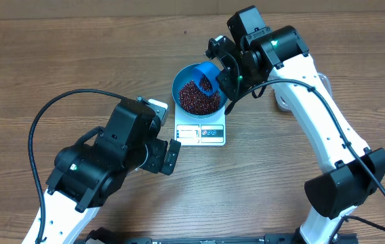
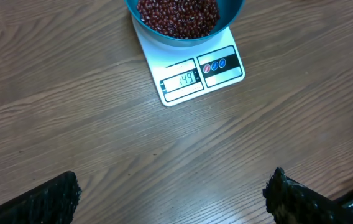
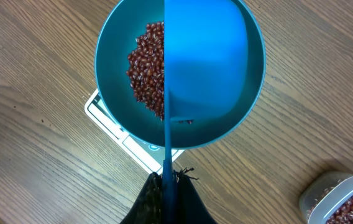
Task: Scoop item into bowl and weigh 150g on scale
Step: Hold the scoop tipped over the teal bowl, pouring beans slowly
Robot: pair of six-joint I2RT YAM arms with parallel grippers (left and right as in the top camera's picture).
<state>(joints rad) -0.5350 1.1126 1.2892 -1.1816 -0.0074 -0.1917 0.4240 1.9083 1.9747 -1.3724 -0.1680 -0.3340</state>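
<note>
Surroundings: wood-grain counter [image 1: 57,54]. A clear tub [image 3: 343,199] holding more beans sits in the lower right corner of the right wrist view, well apart from the bowl. In the overhead view the right arm crosses over the tub and hides most of it. A black cable [image 1: 35,132] loops across the left of the overhead view, beside the left arm.

Obstructions: a bright blue scoop [image 3: 207,62] hangs over the bowl [image 3: 111,74], turned on its side. In the right wrist view it covers the right half of the bowl's inside. Its handle runs as a thin line down to the bottom of that frame. The bowl overhangs the scale [image 2: 196,87], so only the scale's front strip shows.

Task items: the teal bowl stands on the white scale, slightly right of centre in the overhead view. The beans [image 1: 194,99] are small, dark red-brown and glossy, lying as a loose heap in the bowl. A few single beans lie on the bowl wall near the scoop's lower edge. The display [image 2: 181,79] is lit and seems to read 149; the digits are small. Three round buttons [image 2: 214,65] sit beside it.

End effectors: the right end effector [image 3: 167,193] is clamped on the scoop handle, just above the bowl's near rim. The left end effector [image 1: 167,133] stands with jaws spread wide and nothing between them, near the scale's left side. Its fingers [image 2: 46,202] show only at the bottom corners of the left wrist view.
</note>
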